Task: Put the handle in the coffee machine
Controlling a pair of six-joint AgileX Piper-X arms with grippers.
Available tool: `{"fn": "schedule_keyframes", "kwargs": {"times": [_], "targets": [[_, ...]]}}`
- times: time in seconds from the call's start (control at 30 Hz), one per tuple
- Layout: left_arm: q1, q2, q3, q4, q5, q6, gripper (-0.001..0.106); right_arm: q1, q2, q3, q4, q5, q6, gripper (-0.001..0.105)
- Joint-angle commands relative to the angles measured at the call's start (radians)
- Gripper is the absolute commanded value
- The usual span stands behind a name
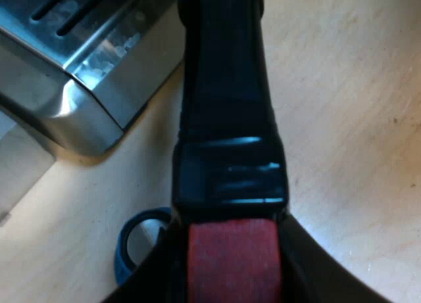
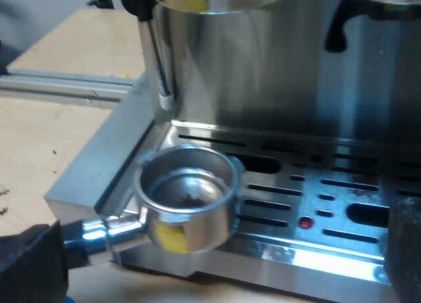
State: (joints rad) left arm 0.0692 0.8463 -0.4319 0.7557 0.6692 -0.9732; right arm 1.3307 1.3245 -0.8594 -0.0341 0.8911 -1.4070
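Holder (image 2: pixel 187 204) shows a shiny metal cup, brown residue inside, dark red-ended handle gripped by left tool (image 1: pixel 230 270).

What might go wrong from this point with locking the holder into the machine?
The round metal holder sits low by the slotted steel drip tray, well under the steel brew head; lifting it could scrape the tray. The thin metal steam wand stands close and might get knocked.

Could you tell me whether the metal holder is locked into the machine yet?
Out: the holder is down at the drip tray, basket open upward.
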Motion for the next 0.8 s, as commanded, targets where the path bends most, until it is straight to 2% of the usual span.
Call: {"fn": "schedule_keyframes", "kwargs": {"times": [0.03, 0.27, 0.43, 0.47, 0.53, 0.63, 0.8], "targets": [[0.0, 0.039, -0.035, -0.025, 0.06, 0.008, 0.0, 0.017, 0.039, 0.002, -0.081, 0.074, -0.011, 0.105], [0.0, 0.126, -0.11, -0.012, 0.071, 0.036, 0.0, 0.095, 0.149, 0.002, -0.215, 0.232, -0.011, 0.105], [0.0, 0.17, -0.135, -0.012, 0.082, 0.042, 0.0, 0.097, 0.198, 0.002, -0.3, 0.245, -0.011, 0.105], [0.0, 0.177, -0.138, -0.012, 0.082, 0.055, 0.0, 0.097, 0.236, 0.002, -0.369, 0.258, -0.011, 0.105], [0.0, 0.19, -0.145, -0.012, 0.085, 0.079, 0.0, 0.094, 0.251, 0.002, -0.395, 0.258, -0.023, 0.105], [0.0, 0.217, -0.155, -0.02, 0.09, 0.099, 0.0, 0.092, 0.294, 0.002, -0.464, 0.258, -0.094, 0.105], [0.0, 0.259, -0.164, -0.053, 0.093, 0.124, 0.0, 0.089, 0.335, 0.0, -0.523, 0.264, -0.15, 0.105]]}}
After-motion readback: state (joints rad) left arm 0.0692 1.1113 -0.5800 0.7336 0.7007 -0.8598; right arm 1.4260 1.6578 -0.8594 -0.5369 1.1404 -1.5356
